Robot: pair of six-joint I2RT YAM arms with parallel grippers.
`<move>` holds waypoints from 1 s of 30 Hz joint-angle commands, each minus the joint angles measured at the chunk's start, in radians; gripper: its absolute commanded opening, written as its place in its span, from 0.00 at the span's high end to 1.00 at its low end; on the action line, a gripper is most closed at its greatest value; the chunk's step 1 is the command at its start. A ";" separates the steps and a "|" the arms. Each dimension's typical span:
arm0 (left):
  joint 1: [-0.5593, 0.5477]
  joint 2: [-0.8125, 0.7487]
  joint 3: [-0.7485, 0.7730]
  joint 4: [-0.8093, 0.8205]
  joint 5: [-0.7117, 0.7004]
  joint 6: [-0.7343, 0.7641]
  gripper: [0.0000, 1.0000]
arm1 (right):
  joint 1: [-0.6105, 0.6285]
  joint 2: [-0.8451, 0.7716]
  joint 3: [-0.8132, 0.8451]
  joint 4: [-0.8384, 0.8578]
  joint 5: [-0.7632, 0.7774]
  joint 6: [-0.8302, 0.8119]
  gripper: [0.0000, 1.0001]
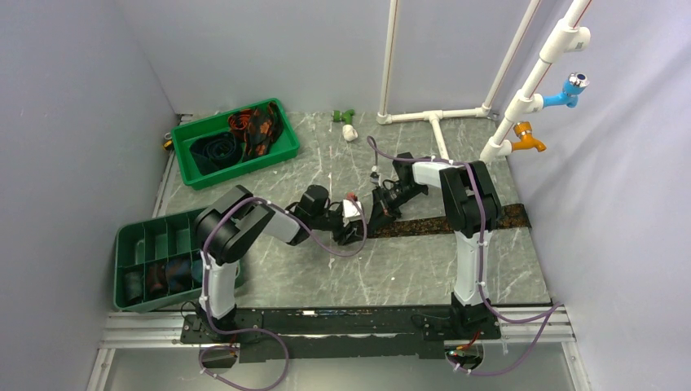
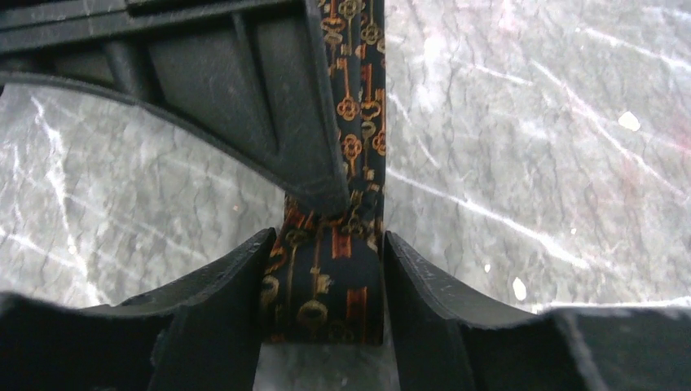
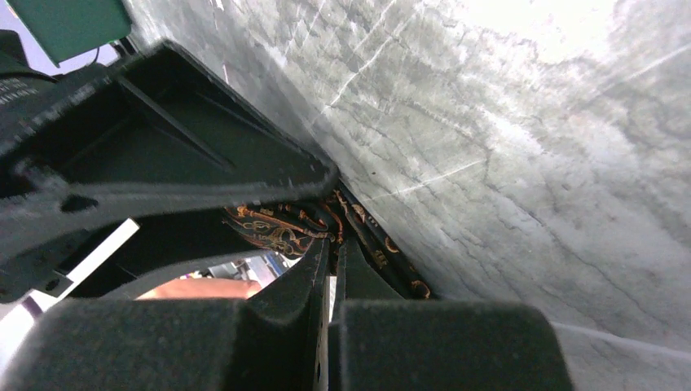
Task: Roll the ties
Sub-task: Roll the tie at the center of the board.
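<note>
Necktie point(image 1: 456, 220) of dark cloth with an orange key print lies flat on the grey marbled table point(image 1: 407, 277). Its long axis runs left to right. One end reaches the table's right edge; the other end, near the middle of the table, is curled into a small roll. The strip leads away from the roll toward the right.

Left gripper point(image 1: 350, 230) sits low at the roll. Its two fingers point(image 2: 236, 285) stand apart, one on each side of the roll across the tie's width. Their inner faces meet the cloth's edges, but I cannot tell whether they press on it.

Right gripper point(image 1: 380, 213) comes in from the other side. Its fingers are together, and the tip rests against the cloth just where the flat strip meets the roll.

Green tray point(image 1: 287, 138) at the back left holds loose ties point(image 1: 244, 134) in a heap. Nearer, at the left edge, a green divided tray point(image 1: 122, 244) holds rolled ties point(image 1: 159, 277) in its front compartments.
</note>
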 commanded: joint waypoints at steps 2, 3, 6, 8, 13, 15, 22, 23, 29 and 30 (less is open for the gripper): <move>-0.062 0.063 0.011 0.038 -0.020 -0.075 0.55 | 0.012 0.044 -0.052 0.113 0.244 -0.044 1.00; -0.065 0.057 0.014 0.005 -0.038 -0.062 0.59 | 0.013 0.041 -0.048 0.111 0.230 -0.044 1.00; -0.065 0.008 0.011 -0.138 -0.090 0.009 0.66 | 0.012 0.021 -0.043 0.109 0.189 -0.032 0.98; -0.065 -0.030 0.017 -0.237 -0.127 0.056 0.69 | 0.010 -0.004 -0.036 0.092 0.159 -0.030 0.86; -0.061 -0.077 0.046 -0.472 -0.188 0.140 0.73 | -0.026 -0.101 -0.031 0.000 0.087 -0.073 0.67; -0.060 -0.076 0.057 -0.516 -0.207 0.147 0.72 | -0.034 -0.137 -0.031 -0.030 0.048 -0.086 0.61; -0.060 -0.047 0.107 -0.582 -0.221 0.120 0.71 | 0.003 -0.173 -0.060 0.010 -0.112 -0.011 0.55; -0.060 -0.043 0.112 -0.587 -0.221 0.119 0.71 | 0.010 -0.165 -0.065 0.026 -0.123 0.014 0.54; -0.060 -0.031 0.126 -0.602 -0.222 0.107 0.70 | 0.033 -0.089 -0.052 0.083 -0.113 0.060 0.53; -0.060 -0.029 0.129 -0.603 -0.221 0.107 0.69 | 0.033 -0.074 -0.047 0.082 -0.107 0.056 0.54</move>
